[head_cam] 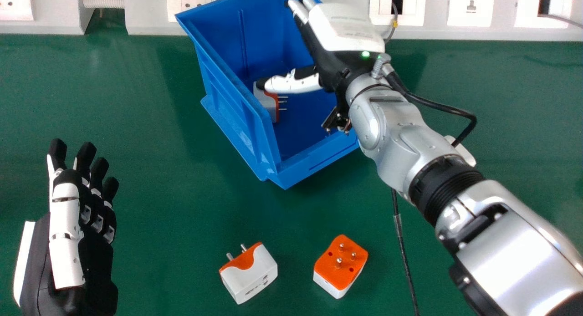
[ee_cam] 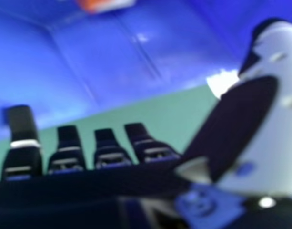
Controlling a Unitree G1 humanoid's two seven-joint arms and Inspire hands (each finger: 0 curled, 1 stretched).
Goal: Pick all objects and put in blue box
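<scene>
In the head view my right hand (head_cam: pixel 346 31) is over the right part of the blue box (head_cam: pixel 237 138), fingers extended and holding nothing visible. A white and orange plug adapter (head_cam: pixel 266 102) lies inside by the box's left wall, partly hidden by the thumb. Two more adapters rest on the green table: one on its side (head_cam: pixel 253 275), another with its orange pin face up (head_cam: pixel 340 267). My left hand (head_cam: pixel 68 225) is at the left, fingers relaxed and empty. The right hand view has my right hand (ee_cam: pixel 257 114) open, with an orange and white object (ee_cam: pixel 107 4) beyond it.
White socket panels (head_cam: pixel 337 15) line the table's back edge, behind the box. A black cable (head_cam: pixel 401 243) runs down the table right of the adapters. The silver right forearm crosses above the table's right side.
</scene>
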